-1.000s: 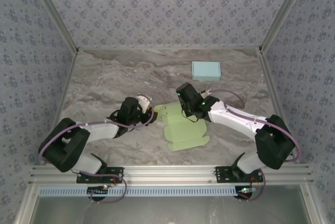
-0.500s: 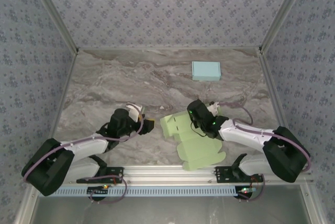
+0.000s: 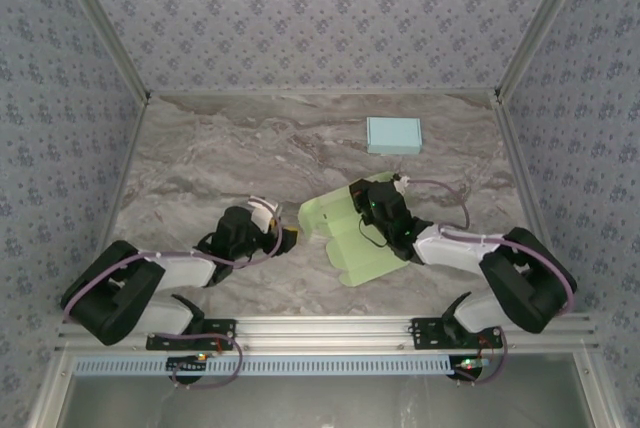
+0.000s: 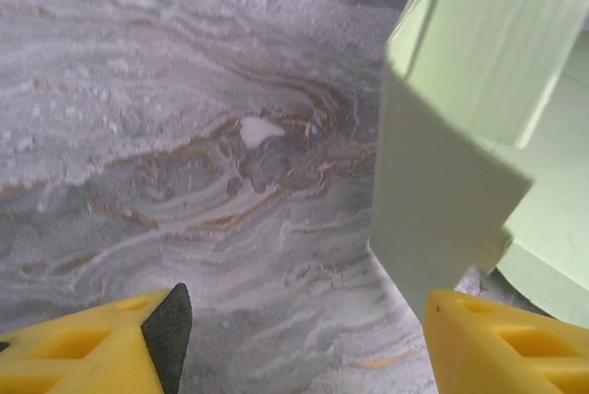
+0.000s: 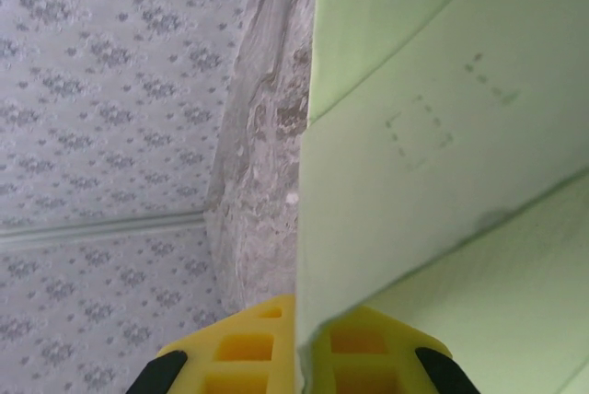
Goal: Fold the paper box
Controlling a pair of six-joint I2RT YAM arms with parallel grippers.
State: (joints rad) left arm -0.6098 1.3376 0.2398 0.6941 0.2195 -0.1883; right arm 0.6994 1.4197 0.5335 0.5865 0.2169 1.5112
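Flat green paper box, lying near the middle of the marble-patterned table, just right of centre and between the two arms. Its panels are creased but not assembled, so the fold is judged to be only partly done. The right gripper is clamped on one edge of the sheet: in its wrist view the card runs straight up from between the yellow fingers. This hold evidently serves to lift that side off the surface so that a panel can hinge about its score line. From above, the same gripper sits over the far end of the sheet, where a panel appears tilted up rather than flat. The left gripper rests low just beside the sheet's left edge, jaws spread and nothing between them. Its wrist view shows bare table in the gap and a raised flap just beside the right-hand finger; whether the two touch cannot be told. The placement suggests readiness to push or pinch that flap while the other arm anchors the sheet. A closed pale-blue box stands well apart near the far edge, probably a finished example, and plays no part in the present hold. Main risk: the thin card may buckle away from its crease if pressed unsupported.
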